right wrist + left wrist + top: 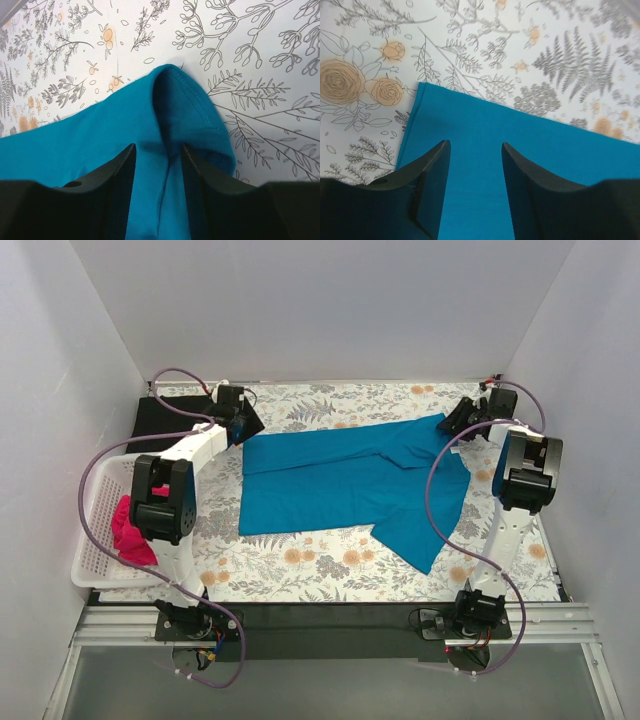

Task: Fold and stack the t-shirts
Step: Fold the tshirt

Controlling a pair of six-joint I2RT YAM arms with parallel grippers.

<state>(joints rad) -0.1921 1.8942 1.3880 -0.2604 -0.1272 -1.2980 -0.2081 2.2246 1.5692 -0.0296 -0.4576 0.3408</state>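
Status: teal-blue soft cloth t-shirt [350,480] lies partly folded mid-desk on the floral-patterned desk [330,565]. Left fingers [427,175] and right fingers [115,175] stand apart over its 2 far corners, clamping nothing. For a clean fold: pinch both corners level, then draw them near together.

Teal t-shirt [350,480] partly folded; magenta shirt [130,532] crumpled; black shirt [165,418] flat
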